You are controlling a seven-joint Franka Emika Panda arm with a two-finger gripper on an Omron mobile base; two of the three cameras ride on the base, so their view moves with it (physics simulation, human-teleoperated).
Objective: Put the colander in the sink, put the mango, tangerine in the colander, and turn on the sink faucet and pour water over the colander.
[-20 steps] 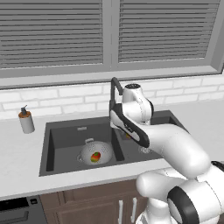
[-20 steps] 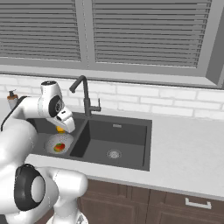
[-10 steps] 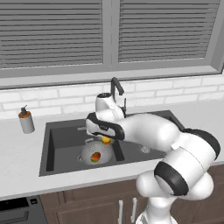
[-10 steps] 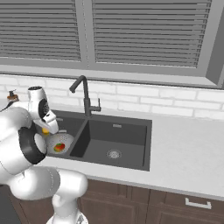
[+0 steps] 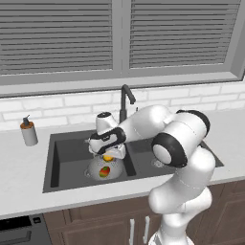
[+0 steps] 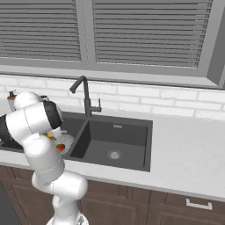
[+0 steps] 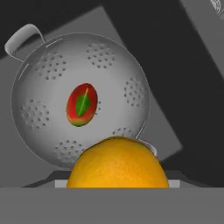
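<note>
The small round orange tangerine [image 7: 117,162] sits gripped in the two-finger gripper [image 5: 108,154], just above the silvery perforated metal colander [image 7: 48,70]. That holds the red-green oval mango [image 7: 82,105] in the left basin of the dark grey double sink [image 5: 67,148]. Behind stand a slim black faucet [image 5: 125,98], a grey soap dispenser bottle [image 5: 28,131] on the pale counter [image 6: 189,154], white brick tiles and shuttered windows.
</note>
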